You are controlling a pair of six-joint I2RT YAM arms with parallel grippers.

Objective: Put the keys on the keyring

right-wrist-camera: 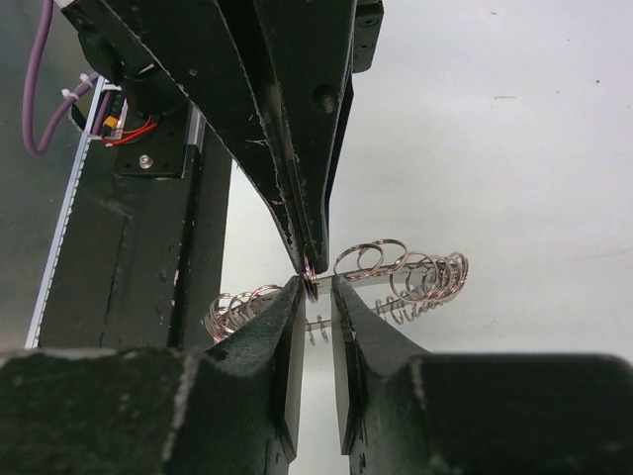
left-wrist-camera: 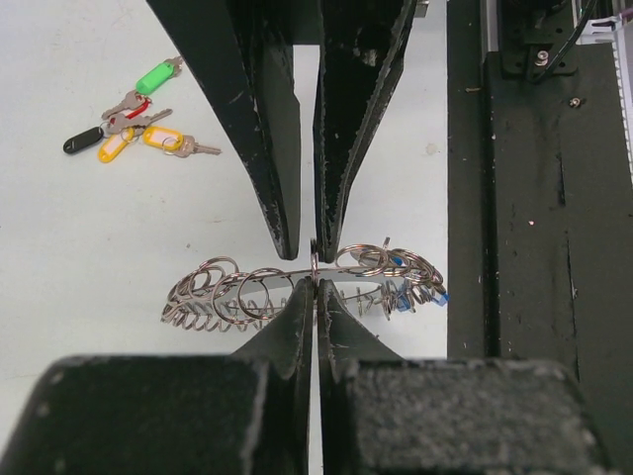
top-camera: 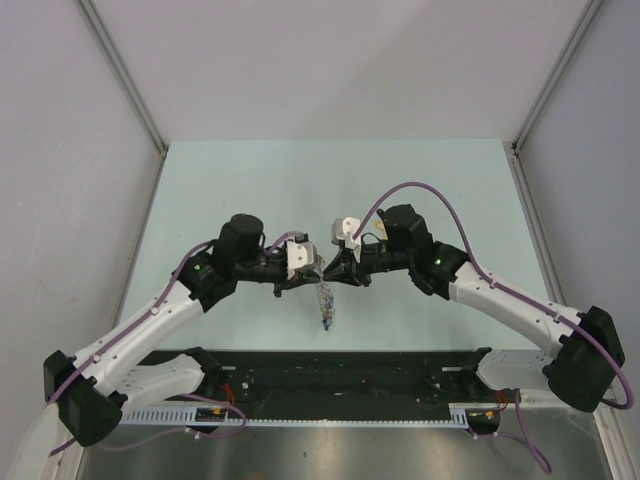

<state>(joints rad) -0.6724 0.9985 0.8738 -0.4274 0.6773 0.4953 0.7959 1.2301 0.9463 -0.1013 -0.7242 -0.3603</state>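
The keyring (top-camera: 326, 298) hangs in the air between my two grippers, above the pale table. It is a flat grey ring (left-wrist-camera: 277, 275) with a fringe of small silvery rings. Small blue pieces (left-wrist-camera: 401, 290) hang at its near end. My left gripper (left-wrist-camera: 315, 285) is shut on a small ring at the keyring's rim. My right gripper (right-wrist-camera: 316, 285) faces it tip to tip, jaws a little apart around the rim (right-wrist-camera: 381, 280). Loose keys (left-wrist-camera: 138, 124) with green, black, yellow and red tags lie on the table.
A black rail (top-camera: 330, 375) runs along the near table edge; it also shows in the left wrist view (left-wrist-camera: 534, 198) and the right wrist view (right-wrist-camera: 129, 247). Grey walls enclose the table on three sides.
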